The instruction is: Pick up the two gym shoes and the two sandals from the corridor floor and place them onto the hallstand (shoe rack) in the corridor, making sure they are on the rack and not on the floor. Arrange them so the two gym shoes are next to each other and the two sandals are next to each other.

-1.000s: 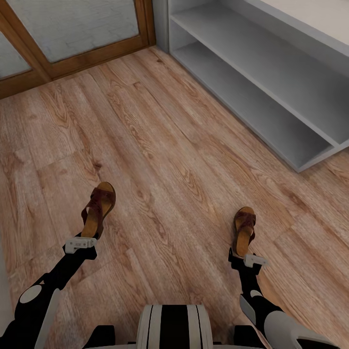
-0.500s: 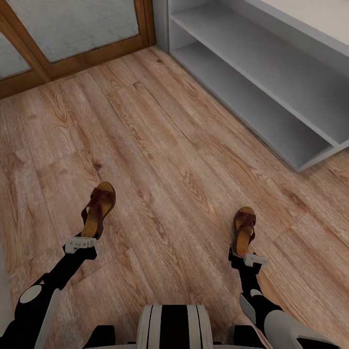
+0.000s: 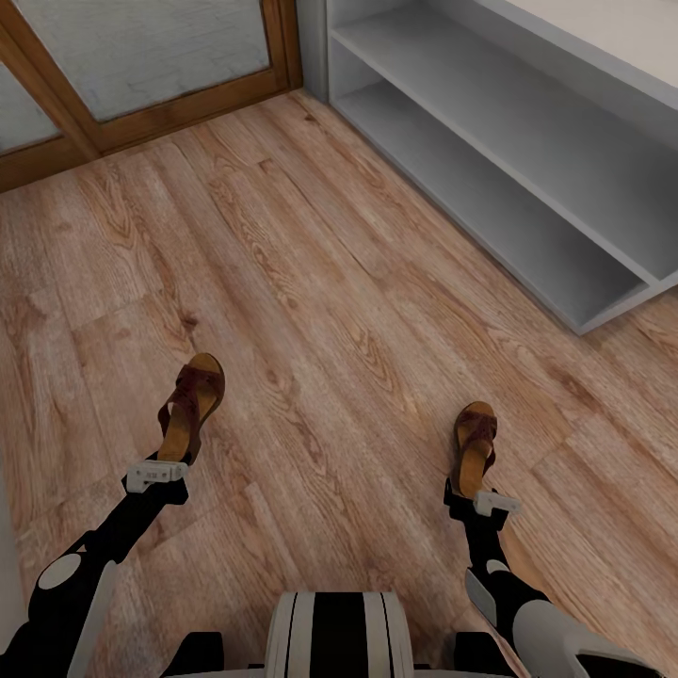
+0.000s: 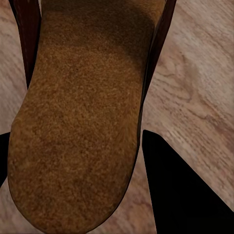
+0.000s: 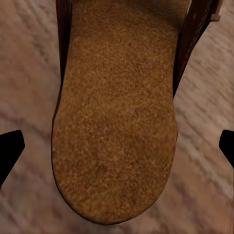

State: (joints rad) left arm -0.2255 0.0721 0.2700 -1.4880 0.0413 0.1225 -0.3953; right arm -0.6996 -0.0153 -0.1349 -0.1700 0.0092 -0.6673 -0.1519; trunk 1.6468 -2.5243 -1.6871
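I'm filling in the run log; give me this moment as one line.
stage: sandals at grippers | left gripper: at left sandal heel | right gripper: at right sandal heel | hallstand: tiers bare

Black arms (image 3: 104,546), white joint covers, striped trunk (image 3: 336,633).

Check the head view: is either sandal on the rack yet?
No. Both rack tiers are bare there, and the two sandals are out over the floor at the gripper ends.
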